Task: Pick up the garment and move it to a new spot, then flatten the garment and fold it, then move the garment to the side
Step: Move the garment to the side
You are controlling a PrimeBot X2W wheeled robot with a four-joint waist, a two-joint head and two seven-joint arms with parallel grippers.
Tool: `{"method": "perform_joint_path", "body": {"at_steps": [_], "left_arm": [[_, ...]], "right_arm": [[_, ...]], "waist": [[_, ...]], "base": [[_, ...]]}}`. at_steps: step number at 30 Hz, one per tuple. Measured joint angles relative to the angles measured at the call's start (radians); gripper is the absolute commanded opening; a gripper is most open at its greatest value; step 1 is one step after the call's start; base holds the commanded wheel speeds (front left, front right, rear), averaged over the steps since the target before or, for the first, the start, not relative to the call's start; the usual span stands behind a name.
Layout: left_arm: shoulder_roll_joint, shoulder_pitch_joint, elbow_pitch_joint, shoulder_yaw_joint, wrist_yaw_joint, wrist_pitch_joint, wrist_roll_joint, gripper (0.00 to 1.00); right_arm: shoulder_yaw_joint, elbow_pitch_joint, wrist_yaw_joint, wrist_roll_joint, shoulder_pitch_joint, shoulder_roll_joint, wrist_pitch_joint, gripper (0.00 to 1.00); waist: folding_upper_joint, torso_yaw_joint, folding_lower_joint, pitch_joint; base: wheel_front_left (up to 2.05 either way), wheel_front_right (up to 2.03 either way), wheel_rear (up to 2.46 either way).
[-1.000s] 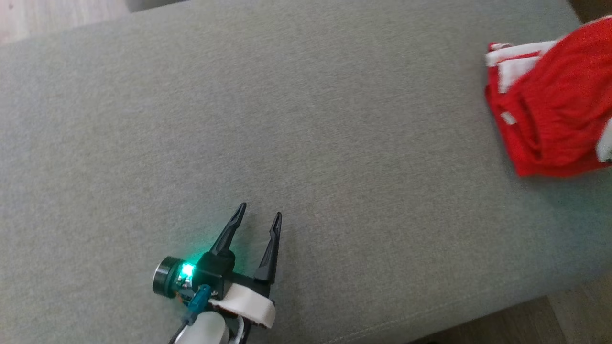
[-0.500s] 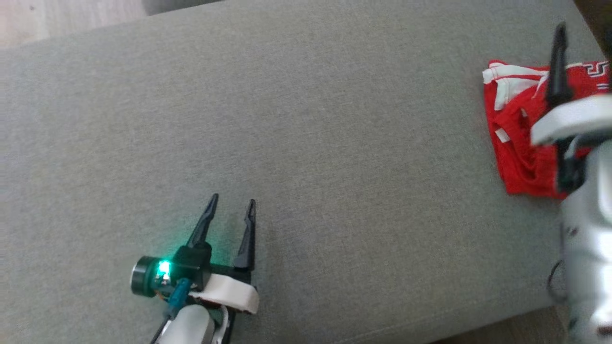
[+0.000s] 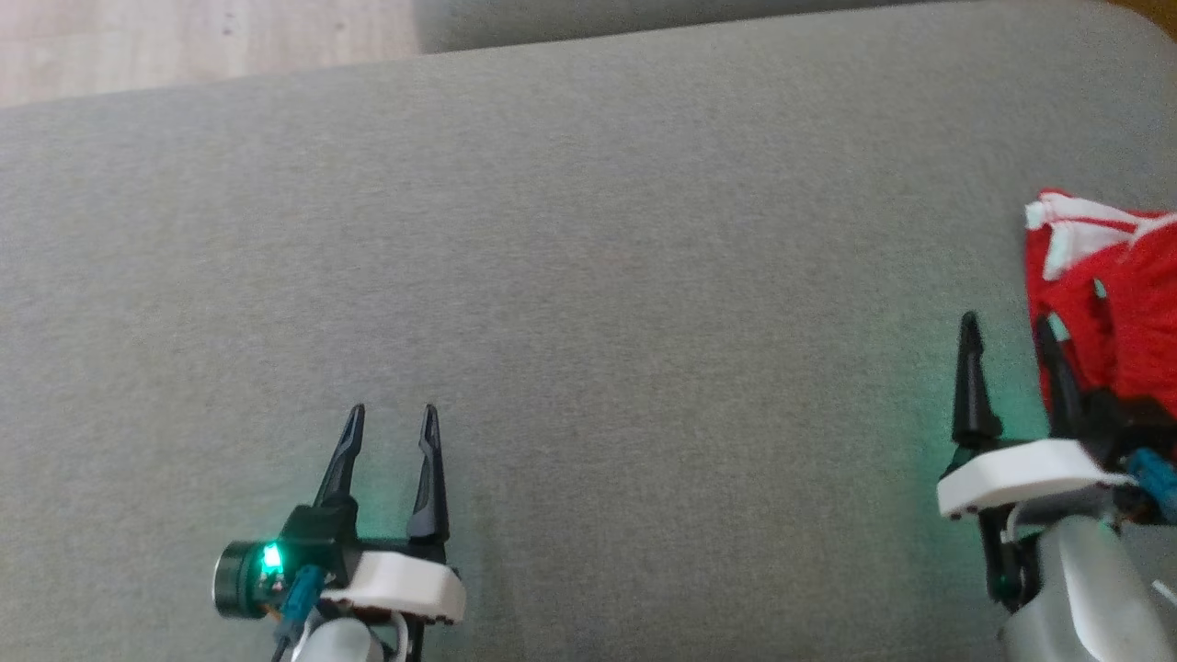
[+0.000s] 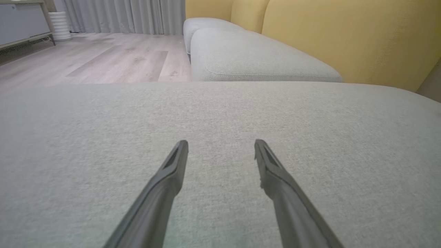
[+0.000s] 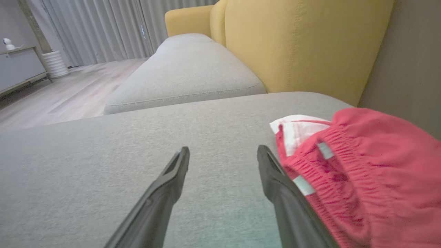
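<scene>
The garment (image 3: 1117, 303) is a folded red piece with white trim, lying on the grey cushion (image 3: 644, 303) at the right edge of the head view. In the right wrist view the garment (image 5: 361, 172) fills the lower right, its elastic waistband showing. My right gripper (image 3: 1007, 333) stands open just left of it, its right finger beside the fabric's edge; nothing is between the fingers. The right gripper (image 5: 223, 151) shows bare cushion in its gap. My left gripper (image 3: 392, 419) is open over bare cushion at the lower left, and the left gripper (image 4: 221, 144) holds nothing.
A second grey seat cushion (image 5: 186, 75) and a yellow backrest (image 5: 296, 44) lie beyond the work surface. Wooden floor (image 3: 184, 41) runs past the cushion's far edge. A grey cabinet (image 5: 19, 67) and curtains stand far off.
The head camera has shifted, so the whole picture moved. My right gripper has drawn back from over the garment and now stands just left of it, open. The garment lies still.
</scene>
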Motion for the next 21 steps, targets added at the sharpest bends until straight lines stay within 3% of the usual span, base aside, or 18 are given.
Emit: {"method": "perform_joint_path", "body": {"at_steps": [21], "left_arm": [[0.0,0.09,-0.01,0.063,-0.014,0.0,-0.016,1.0]], "right_arm": [[0.122,-0.002,0.0,0.04,0.076,0.002,0.0,1.0]], "waist": [[0.0,0.12,0.0,-0.125]], "base": [[0.0,0.0,0.0]]}}
